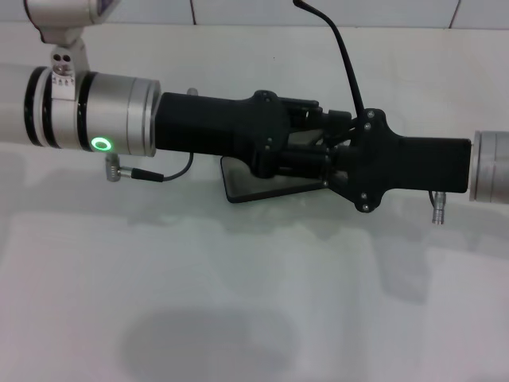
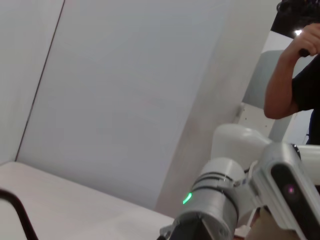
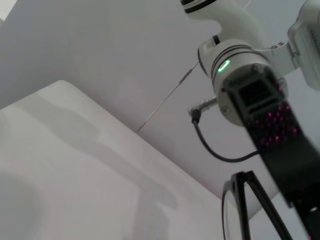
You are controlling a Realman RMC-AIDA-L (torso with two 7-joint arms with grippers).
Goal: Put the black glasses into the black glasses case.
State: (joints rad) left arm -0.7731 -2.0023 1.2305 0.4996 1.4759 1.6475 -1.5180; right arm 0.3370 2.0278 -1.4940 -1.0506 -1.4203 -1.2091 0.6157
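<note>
Both arms are reaching in from opposite sides and meeting above the middle of the pale white tabletop, the left gripper and the right gripper overlapping fingertip to fingertip in the head view, the left fingers parted, the two hands so close that it is not possible to tell whether the right fingers are parted or pressed together. The thin black wire-frame glasses are sitting up at the grippers, off the table: the right wrist view is showing a round clear lens rim and slim temple arms beside the left arm's black gripper body, and in the head view one long temple arm is sticking up and away from the meeting point of the two hands. Which gripper is actually gripping the frame cannot be made out. The flat black rectangular glasses case is lying on the table directly beneath the grippers, mostly hidden by them, with only a rounded corner and a glossy stretch of it showing below the left gripper. A green ring light is glowing on the left arm's silver wrist.
</note>
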